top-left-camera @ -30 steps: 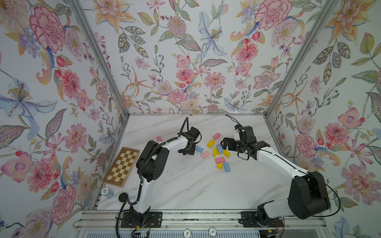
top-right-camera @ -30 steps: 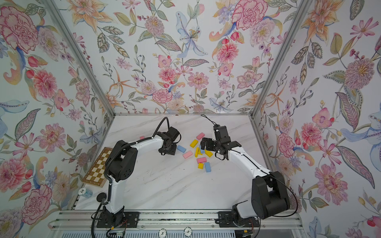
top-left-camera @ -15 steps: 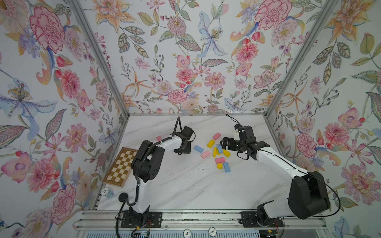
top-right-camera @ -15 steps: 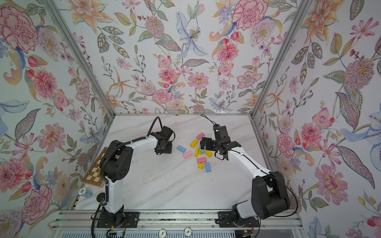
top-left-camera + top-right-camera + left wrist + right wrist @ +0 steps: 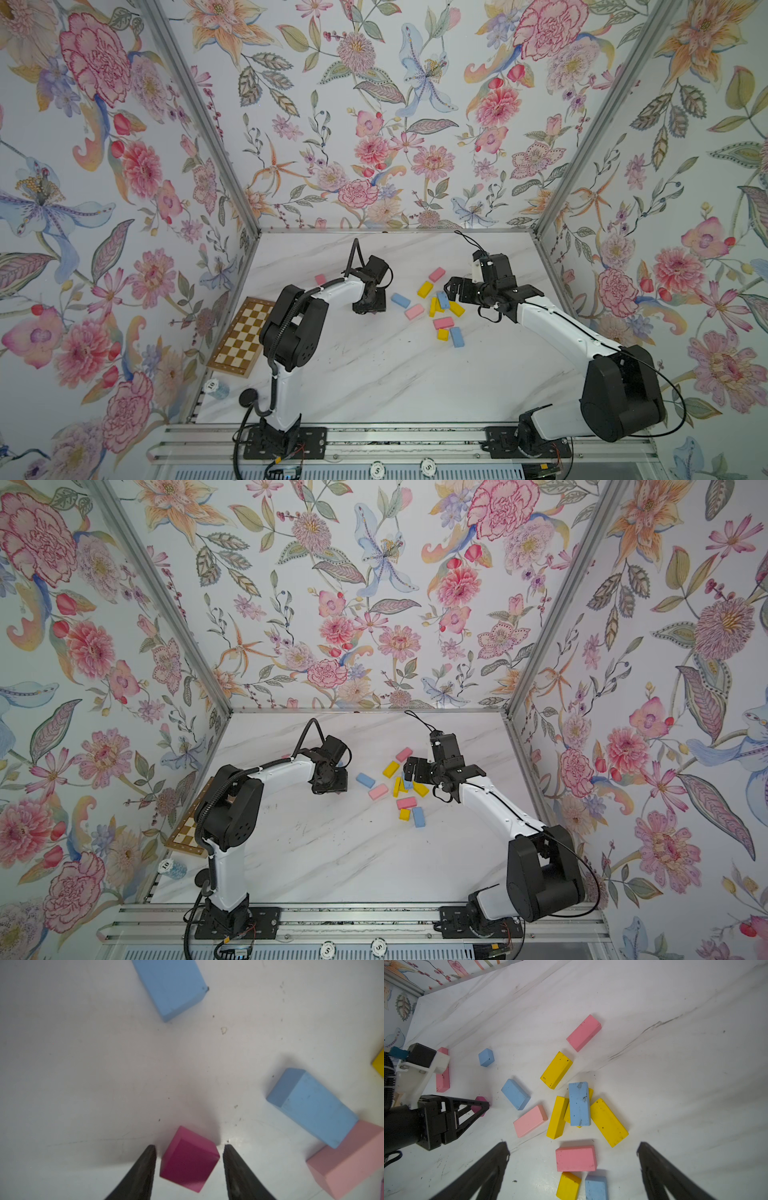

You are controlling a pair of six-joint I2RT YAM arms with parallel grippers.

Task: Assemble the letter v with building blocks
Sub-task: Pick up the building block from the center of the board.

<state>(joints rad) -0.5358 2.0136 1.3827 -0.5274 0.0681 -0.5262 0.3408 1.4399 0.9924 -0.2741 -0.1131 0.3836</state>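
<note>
White links [image 5: 552, 323], black joints [image 5: 619, 399], tapered black fingers [image 5: 141, 1176], black cables [image 5: 355, 245]

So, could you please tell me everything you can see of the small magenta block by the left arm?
The magenta block is a small, matte, roughly cubic brick. It seems to rest on the white table, turned corner-on between the open fingers of the left end effector, a thin gap showing on each side. No other block touches it.

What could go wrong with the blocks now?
The magenta cube sits crooked between the open jaws of the left claw, so a squeeze might twist it or pop it out. The blue block lies stacked on yellow blocks just ahead of the open right claw; reaching in could topple it and scatter the pile.
</note>
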